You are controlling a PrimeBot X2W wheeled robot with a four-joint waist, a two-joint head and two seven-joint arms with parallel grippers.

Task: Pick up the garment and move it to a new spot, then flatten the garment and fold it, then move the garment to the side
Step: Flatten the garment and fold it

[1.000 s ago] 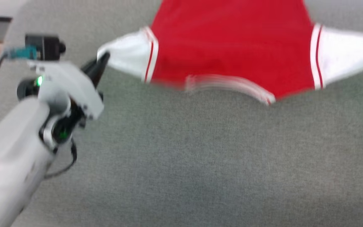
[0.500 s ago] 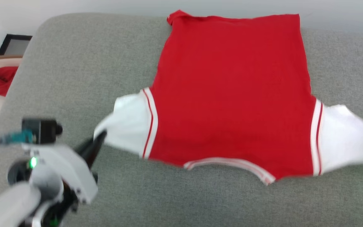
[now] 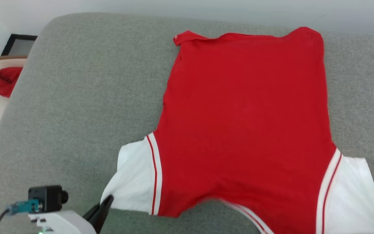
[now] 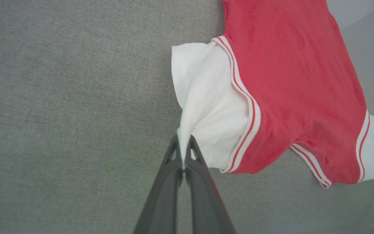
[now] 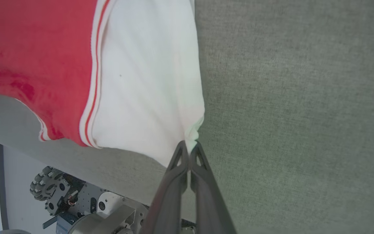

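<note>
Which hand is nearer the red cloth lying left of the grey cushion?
Left. The left hand pinches the left sleeve of the garment, on the red cloth side of the cushion; the right hand pinches the right sleeve, beyond the whole garment.

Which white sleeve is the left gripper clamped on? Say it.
The left-hand sleeve, its tip pinched by the left gripper; the right gripper pinches the other sleeve.
</note>
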